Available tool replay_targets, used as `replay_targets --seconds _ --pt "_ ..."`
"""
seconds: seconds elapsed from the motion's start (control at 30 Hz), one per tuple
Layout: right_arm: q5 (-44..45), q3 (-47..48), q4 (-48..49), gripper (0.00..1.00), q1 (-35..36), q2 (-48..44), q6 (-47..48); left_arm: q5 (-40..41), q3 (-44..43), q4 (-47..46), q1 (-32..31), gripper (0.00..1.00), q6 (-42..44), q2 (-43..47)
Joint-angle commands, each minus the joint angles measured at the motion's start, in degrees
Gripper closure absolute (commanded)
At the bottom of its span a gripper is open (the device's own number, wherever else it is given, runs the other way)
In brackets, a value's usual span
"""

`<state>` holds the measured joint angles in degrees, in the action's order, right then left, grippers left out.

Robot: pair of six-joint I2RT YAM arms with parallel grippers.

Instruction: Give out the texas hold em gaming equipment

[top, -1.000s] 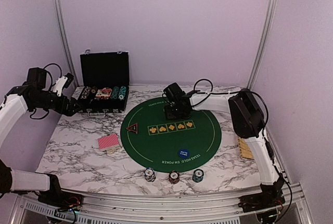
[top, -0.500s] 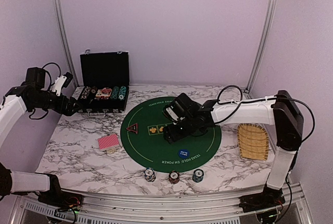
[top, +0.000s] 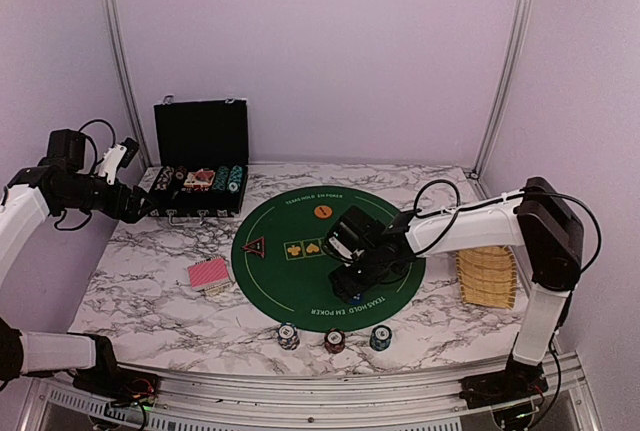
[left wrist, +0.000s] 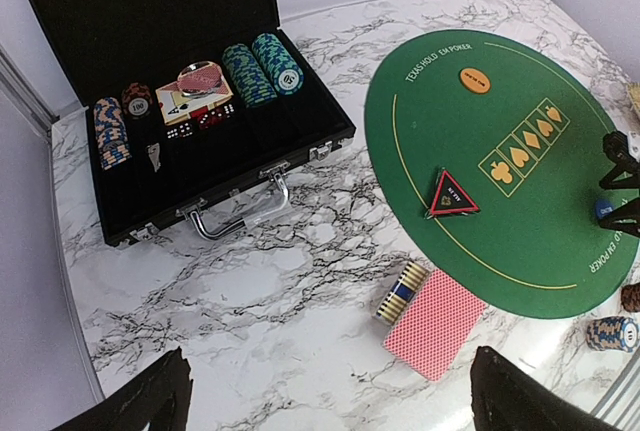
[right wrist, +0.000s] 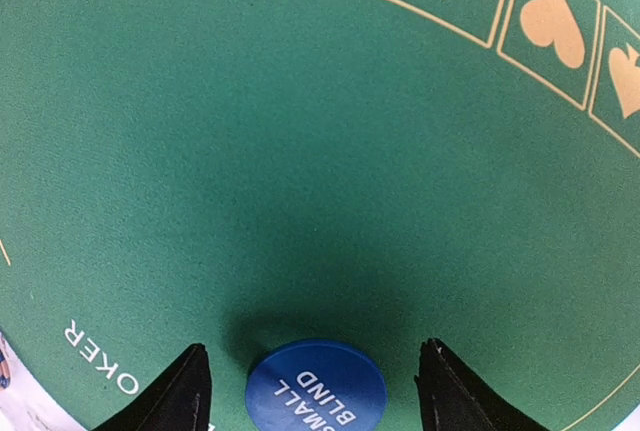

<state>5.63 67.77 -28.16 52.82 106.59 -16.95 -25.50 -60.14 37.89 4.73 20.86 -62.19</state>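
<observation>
Straddling the blue button (right wrist: 315, 389), the right gripper (right wrist: 312, 356) hangs low over the near part of the mat (top: 290, 276). Its jaws are partly spread, one finger on each side of the disc and neither touching it, so nothing is held. That stance suits either a pick-up or a fresh release (which of the two cannot be told). The orange button (top: 322, 211) sits at the mat's far side and the triangle (top: 254, 246) at its left rim, apparently marking seats. Three chips stacks (top: 334, 339) stand just off the mat's near edge, like players' shares. The cards (top: 209, 273) lie left of the mat. The left gripper (left wrist: 330, 371), jaws wide and empty, hovers far-left of the mat by the case (top: 200, 166), probably placed to fetch more chips.
</observation>
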Motion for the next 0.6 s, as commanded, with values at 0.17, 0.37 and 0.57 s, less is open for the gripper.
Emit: replay_targets --seconds 0.17,0.37,0.57 --pt "0.14 3.22 0.74 0.38 0.09 2.62 0.64 -1.29 0.37 1.70 0.19 0.01 -0.13 0.92" --pt "0.94 2.75 0.02 0.46 0.05 2.91 0.94 -1.43 0.29 1.73 0.17 0.01 0.02 0.68" --pt "3.24 0.38 -1.44 0.54 0.05 1.22 0.98 -1.63 0.02 1.68 0.23 0.01 0.09 0.28"
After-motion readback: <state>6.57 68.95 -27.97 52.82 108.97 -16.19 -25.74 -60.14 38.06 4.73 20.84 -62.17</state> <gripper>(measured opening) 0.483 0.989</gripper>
